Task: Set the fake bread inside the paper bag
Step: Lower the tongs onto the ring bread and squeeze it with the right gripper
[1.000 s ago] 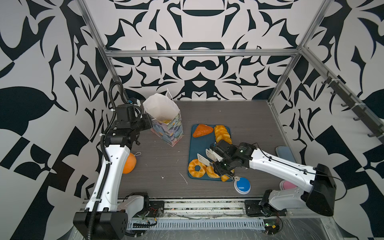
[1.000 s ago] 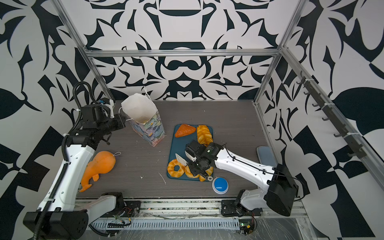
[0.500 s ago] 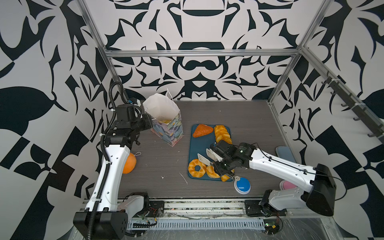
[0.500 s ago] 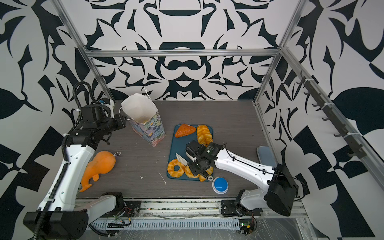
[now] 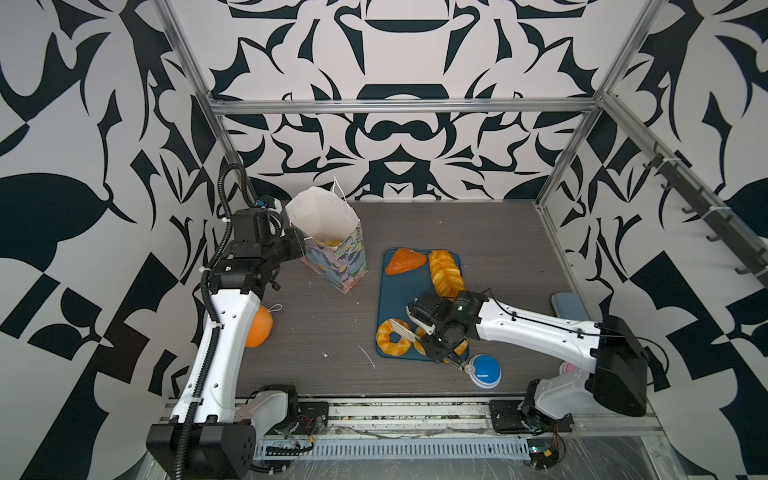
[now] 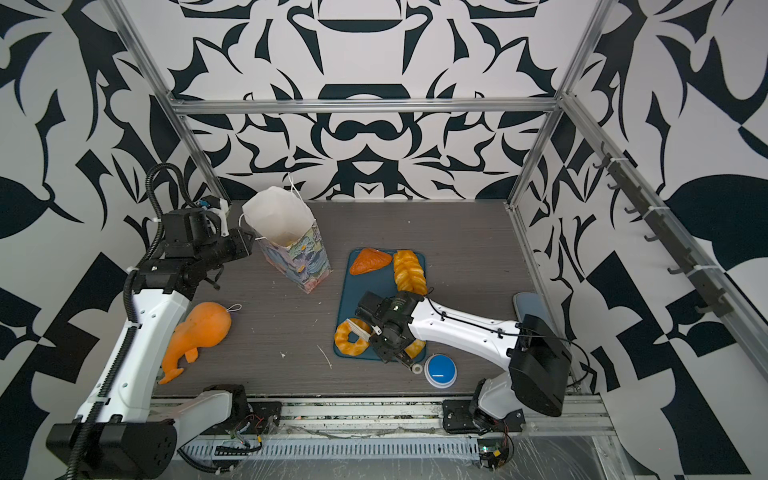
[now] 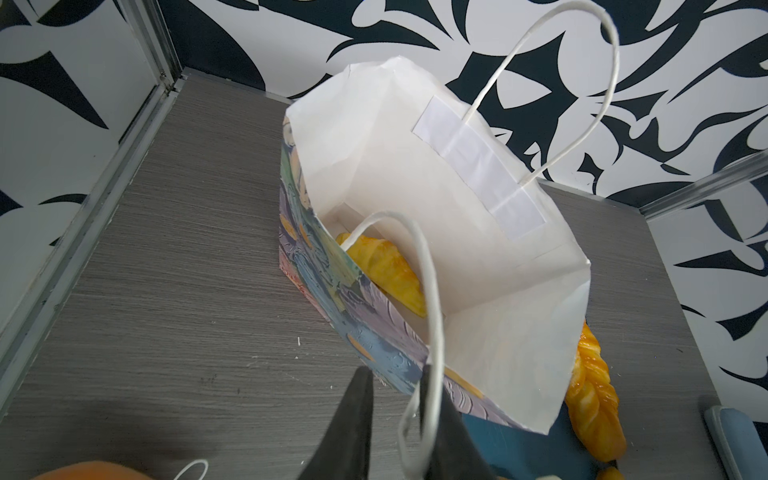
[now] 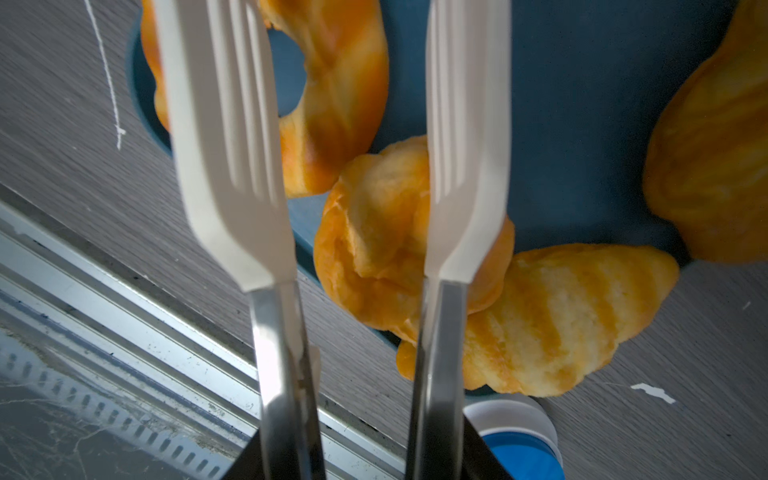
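The paper bag (image 5: 332,245) stands open at the back left, with a croissant (image 7: 386,270) of fake bread inside. My left gripper (image 7: 395,370) is at its near rim, jaws slightly open; the white string handle (image 7: 430,316) hangs in the gap against one finger. On the blue tray (image 5: 395,291) lie a ring (image 5: 392,343), an orange triangle (image 5: 405,262) and a braided loaf (image 5: 444,272). My right gripper (image 8: 361,457) is half open, holding white-tipped tongs (image 8: 232,166). Their blades hang apart above a round bun (image 8: 382,232), next to a croissant (image 8: 552,320).
An orange whale-shaped toy with a string loop (image 5: 258,328) lies by the left arm; it looks like a ball in one top view. A blue push button (image 5: 486,370) sits by the tray's near corner. A grey-blue pad (image 5: 567,305) lies at the right wall.
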Robot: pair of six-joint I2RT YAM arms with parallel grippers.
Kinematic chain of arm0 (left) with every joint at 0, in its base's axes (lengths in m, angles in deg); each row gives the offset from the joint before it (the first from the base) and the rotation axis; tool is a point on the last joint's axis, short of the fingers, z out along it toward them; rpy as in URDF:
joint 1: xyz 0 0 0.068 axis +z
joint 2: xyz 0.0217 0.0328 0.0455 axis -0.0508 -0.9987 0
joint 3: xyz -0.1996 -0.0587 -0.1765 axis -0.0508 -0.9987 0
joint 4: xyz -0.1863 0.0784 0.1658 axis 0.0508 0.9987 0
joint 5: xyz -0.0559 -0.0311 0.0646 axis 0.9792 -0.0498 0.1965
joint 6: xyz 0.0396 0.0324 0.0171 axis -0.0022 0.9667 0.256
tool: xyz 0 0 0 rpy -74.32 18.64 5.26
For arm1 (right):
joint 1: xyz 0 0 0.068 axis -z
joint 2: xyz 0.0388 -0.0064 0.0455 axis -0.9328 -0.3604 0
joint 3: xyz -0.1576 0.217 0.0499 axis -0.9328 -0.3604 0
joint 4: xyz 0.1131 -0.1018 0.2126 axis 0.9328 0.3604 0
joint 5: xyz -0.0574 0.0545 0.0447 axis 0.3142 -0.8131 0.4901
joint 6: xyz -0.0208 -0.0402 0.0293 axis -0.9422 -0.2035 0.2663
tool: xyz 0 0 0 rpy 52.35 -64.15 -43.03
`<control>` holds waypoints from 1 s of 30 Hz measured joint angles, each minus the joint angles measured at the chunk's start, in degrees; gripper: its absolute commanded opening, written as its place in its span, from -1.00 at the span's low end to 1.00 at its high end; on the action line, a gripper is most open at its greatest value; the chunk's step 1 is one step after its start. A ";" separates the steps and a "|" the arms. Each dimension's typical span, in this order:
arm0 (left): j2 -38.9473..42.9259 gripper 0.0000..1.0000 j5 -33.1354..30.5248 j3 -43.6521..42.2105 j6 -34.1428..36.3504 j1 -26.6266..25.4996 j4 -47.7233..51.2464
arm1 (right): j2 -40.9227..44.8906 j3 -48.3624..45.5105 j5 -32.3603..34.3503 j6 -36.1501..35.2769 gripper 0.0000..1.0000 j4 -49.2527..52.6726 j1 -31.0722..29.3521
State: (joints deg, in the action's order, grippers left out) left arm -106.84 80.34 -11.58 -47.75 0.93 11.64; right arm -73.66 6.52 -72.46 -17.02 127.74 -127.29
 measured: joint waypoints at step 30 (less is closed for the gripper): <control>0.02 -0.51 0.22 -0.02 0.00 0.00 0.00 | -5.29 9.81 2.21 -5.11 -0.04 7.06 -0.07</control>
State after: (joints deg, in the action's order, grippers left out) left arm -106.82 80.56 -11.60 -47.75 0.93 11.64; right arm -78.95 16.34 -70.25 -22.14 134.80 -127.35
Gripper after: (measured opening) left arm 0.245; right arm 0.483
